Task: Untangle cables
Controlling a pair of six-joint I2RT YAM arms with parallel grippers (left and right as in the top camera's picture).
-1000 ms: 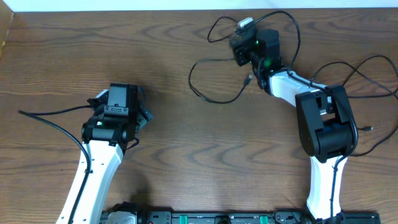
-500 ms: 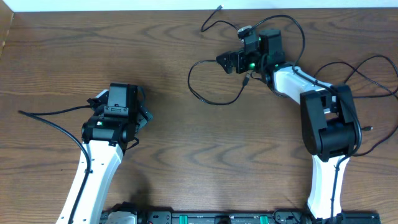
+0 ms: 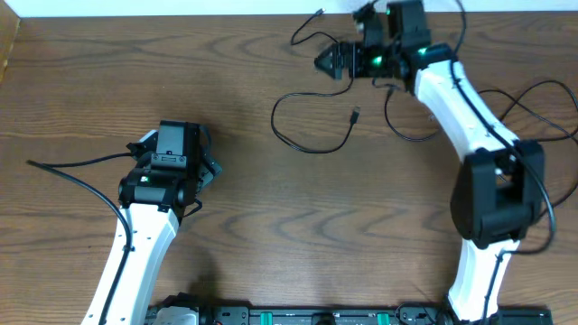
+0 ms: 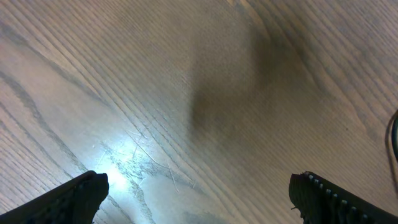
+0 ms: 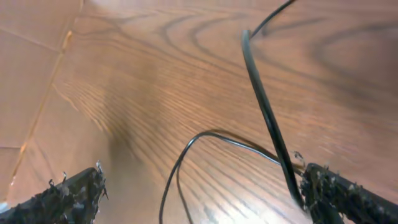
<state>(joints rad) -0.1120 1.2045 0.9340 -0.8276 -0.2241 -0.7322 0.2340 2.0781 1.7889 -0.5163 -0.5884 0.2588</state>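
Note:
Thin black cables lie at the far right of the wooden table. One long loop (image 3: 310, 149) ends in a small plug (image 3: 354, 116). A second strand (image 3: 302, 32) curls by the far edge, and a third loop (image 3: 404, 137) lies under the right arm. My right gripper (image 3: 330, 63) is open well above the table near the far edge. In the right wrist view its fingers (image 5: 205, 193) are spread wide, with a black cable (image 5: 261, 99) running beside the right finger and a thinner strand (image 5: 180, 168) between them. My left gripper (image 3: 176, 140) is open and empty over bare wood (image 4: 199, 193).
The far table edge (image 3: 181, 16) runs close behind the right gripper. The arm's own thicker wires (image 3: 542, 90) trail at the right, and the left arm's wire (image 3: 72, 167) at the left. A rail (image 3: 316, 316) lines the front edge.
My right arm has risen and turned, with the cable strands near it shifting; a loop now lies under the arm. The left arm has not moved.

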